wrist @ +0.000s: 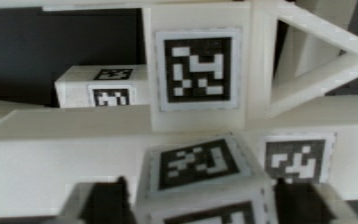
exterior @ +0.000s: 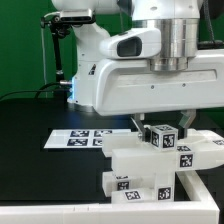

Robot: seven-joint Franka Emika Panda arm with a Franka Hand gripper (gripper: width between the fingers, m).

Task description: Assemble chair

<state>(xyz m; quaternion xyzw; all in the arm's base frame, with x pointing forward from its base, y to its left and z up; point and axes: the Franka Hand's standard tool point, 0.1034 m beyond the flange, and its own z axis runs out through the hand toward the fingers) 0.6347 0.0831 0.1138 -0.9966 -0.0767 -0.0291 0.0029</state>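
The chair parts are white blocky pieces with black-and-white tags. In the exterior view a partly joined cluster [exterior: 150,165] sits on the black table at the front right, with a tagged block [exterior: 125,185] at its low front. My gripper [exterior: 160,128] comes down from above and is closing on a cube-ended post [exterior: 163,138] on top of the cluster. In the wrist view the post's tagged cube [wrist: 202,170] fills the gap of my gripper [wrist: 202,208], with a dark finger [wrist: 123,205] on either side. Beyond it are a wide slab [wrist: 69,140], an upright tagged piece [wrist: 197,65] and a small tagged block [wrist: 101,88].
The marker board [exterior: 82,138] lies flat on the table to the exterior view's left of the cluster. A white rail [exterior: 90,212] runs along the front edge. A stand with a mounted device [exterior: 62,50] rises at the back left before a green backdrop.
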